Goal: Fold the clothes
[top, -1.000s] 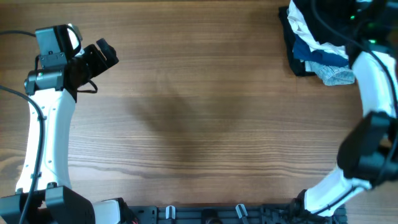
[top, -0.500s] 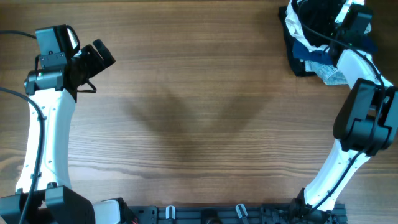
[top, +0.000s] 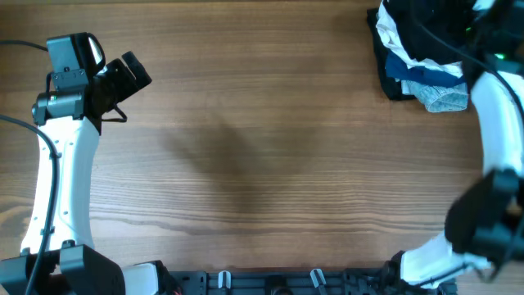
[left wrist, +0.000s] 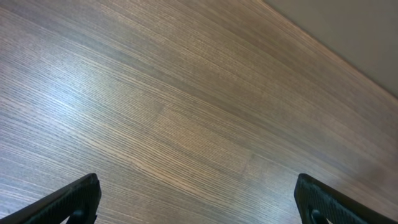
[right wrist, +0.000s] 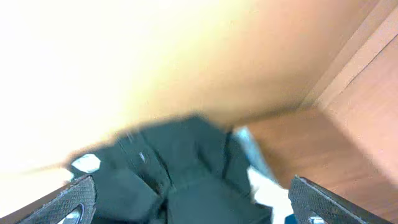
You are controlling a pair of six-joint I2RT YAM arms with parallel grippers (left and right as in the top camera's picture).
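Hands of both arms are shown with fingers spread wide and nothing held. The right hand (right wrist: 199,202) is posed above the black T-shirt (right wrist: 186,158), which lies crumpled on top of a heap at the far right corner of the counter (top: 262,164). The wrist view is blurred, so contact cannot be judged. Beneath and beside the T-shirt are seen a white garment (top: 386,31), a blue garment (top: 419,70) and a grey one (top: 446,100). A closure made too deep is judged likely to pinch a neighbouring layer along with the black cloth, so that several garments would be dragged out together. A pull toward the edge could tip the heap off the counter. A single-layer pinch may also slip, the fabric being soft. The left hand (top: 133,74), well apart at the far left, is placed over bare wood and cannot steady the heap.
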